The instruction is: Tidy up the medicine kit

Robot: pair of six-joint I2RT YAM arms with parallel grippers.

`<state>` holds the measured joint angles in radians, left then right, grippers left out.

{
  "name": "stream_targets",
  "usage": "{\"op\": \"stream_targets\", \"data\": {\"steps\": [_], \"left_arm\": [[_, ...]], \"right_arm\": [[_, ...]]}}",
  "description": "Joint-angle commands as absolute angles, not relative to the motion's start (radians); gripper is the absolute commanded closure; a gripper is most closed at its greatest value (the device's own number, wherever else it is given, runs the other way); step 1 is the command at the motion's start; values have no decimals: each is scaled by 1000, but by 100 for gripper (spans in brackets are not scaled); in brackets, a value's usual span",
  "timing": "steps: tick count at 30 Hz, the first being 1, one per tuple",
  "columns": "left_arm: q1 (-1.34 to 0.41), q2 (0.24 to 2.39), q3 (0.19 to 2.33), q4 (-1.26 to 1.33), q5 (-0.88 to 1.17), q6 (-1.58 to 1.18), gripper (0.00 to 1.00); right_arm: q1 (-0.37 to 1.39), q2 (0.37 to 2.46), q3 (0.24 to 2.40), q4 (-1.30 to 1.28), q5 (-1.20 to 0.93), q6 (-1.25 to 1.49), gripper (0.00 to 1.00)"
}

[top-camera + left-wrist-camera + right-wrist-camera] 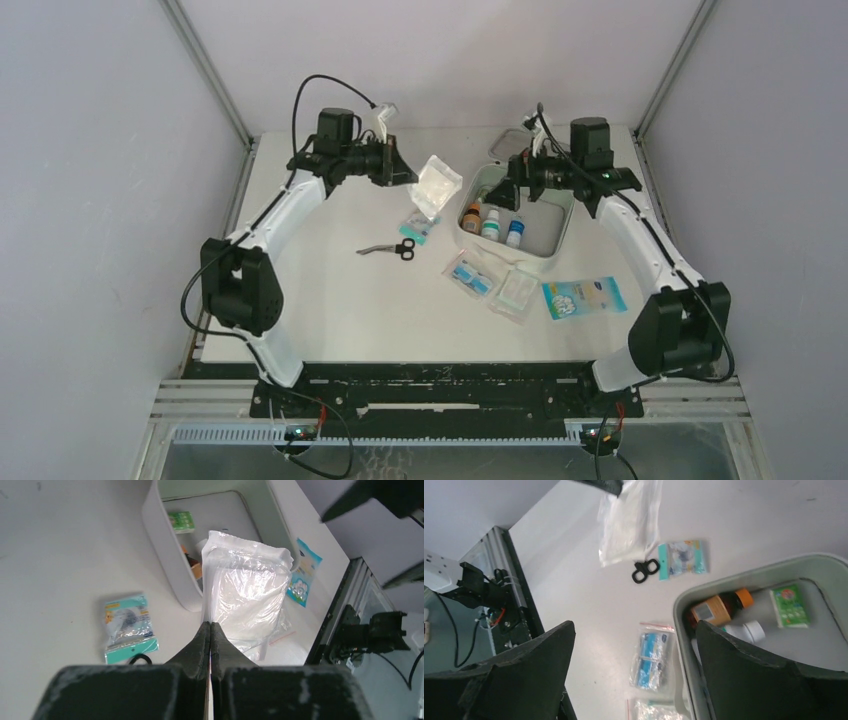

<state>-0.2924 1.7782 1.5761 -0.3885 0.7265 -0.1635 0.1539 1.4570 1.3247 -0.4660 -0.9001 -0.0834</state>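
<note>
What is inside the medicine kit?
Three bottles and a green packet. The right gripper hangs over the kit's far part in the top view and hides what lies there.

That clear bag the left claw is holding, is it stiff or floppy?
Probably floppy: the clear bag hangs crinkled from the left gripper, pinched at one edge. Likely light, as that thin pinch holds it. Its glossy film might slip.

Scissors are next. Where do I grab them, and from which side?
Probably take the scissors across the closed blades just beside the black handle loops, coming straight down. They lie flat, and the teal packet crowds the handle end, so the blade side leaves freer finger room.
</note>
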Motion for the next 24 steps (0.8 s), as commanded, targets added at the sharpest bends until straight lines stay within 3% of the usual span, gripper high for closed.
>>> {"op": "stream_targets", "data": {"steps": [1,9,16,21,24], "left_arm": [[-338,1649,1501,-294,771,-114,100],[-397,1577,1425,-282,752,-63,100],[-416,1566,1400,-281,734,-31,100],[-417,1566,1398,-281,733,-18,100],[-416,1565,1400,-282,735,-17,100]], "right_arm": [[215,1534,1393,-384,-967,37,9],[294,1634,1435,-376,-996,69,11],[302,1655,1461,-376,-1045,88,38],[302,1659,1473,-417,-1030,60,67],[301,1658,1482,-454,-1010,28,78]]}}
